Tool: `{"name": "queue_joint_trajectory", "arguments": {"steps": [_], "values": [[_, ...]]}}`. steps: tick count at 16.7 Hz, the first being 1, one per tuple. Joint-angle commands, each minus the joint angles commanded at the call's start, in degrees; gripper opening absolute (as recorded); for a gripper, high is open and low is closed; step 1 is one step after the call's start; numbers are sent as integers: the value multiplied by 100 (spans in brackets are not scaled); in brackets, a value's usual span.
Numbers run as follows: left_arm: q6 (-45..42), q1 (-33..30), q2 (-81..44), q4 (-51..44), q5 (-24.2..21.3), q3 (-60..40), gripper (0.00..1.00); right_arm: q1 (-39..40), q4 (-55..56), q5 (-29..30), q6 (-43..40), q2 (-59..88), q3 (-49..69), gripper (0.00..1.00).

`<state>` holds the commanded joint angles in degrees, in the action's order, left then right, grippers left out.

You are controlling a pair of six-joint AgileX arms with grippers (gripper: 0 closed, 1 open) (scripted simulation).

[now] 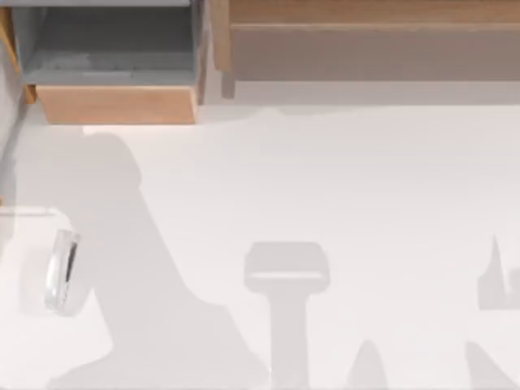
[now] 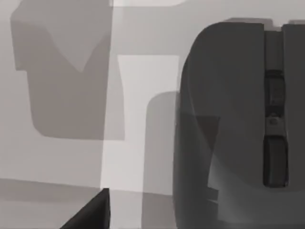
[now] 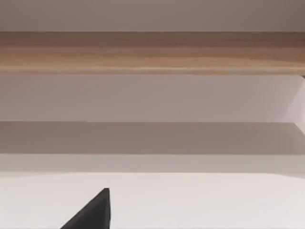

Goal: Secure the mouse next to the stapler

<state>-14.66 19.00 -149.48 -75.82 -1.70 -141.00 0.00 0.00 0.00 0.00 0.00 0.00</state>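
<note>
The stapler [image 1: 63, 272] lies near the table's left edge in the top view, a small glossy white bar with a dark line along its right side. In the left wrist view the mouse [image 2: 224, 124] appears close up, dark grey, with its stripe and wheel [image 2: 275, 95] showing. A dark corner of my left gripper [image 2: 93, 214] shows just beside it, apart from it. A dark corner of my right gripper [image 3: 93, 212] shows above bare table, facing the wooden ledge [image 3: 152, 52]. The mouse is out of the top view.
An open wooden box [image 1: 114, 101] with a grey inside stands at the back left. A long wooden shelf [image 1: 366, 24] runs along the back right. Flat grey shadows lie on the white table, among them a T-shaped one [image 1: 286, 276].
</note>
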Motion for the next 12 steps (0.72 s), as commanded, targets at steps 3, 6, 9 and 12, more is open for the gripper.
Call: {"name": "queue_joint_trajectory", "arguments": {"steps": [3, 6, 9, 12], "values": [[-19, 9, -6, 76, -6, 65, 100, 0, 0, 0, 0, 0, 0, 100], [-28, 14, -17, 191, -7, 172, 100, 0, 0, 0, 0, 0, 0, 100], [-20, 12, -2, 285, -4, 271, 100, 0, 0, 0, 0, 0, 0, 100], [-11, 8, 16, 369, -4, 357, 100, 0, 0, 0, 0, 0, 0, 100]]}}
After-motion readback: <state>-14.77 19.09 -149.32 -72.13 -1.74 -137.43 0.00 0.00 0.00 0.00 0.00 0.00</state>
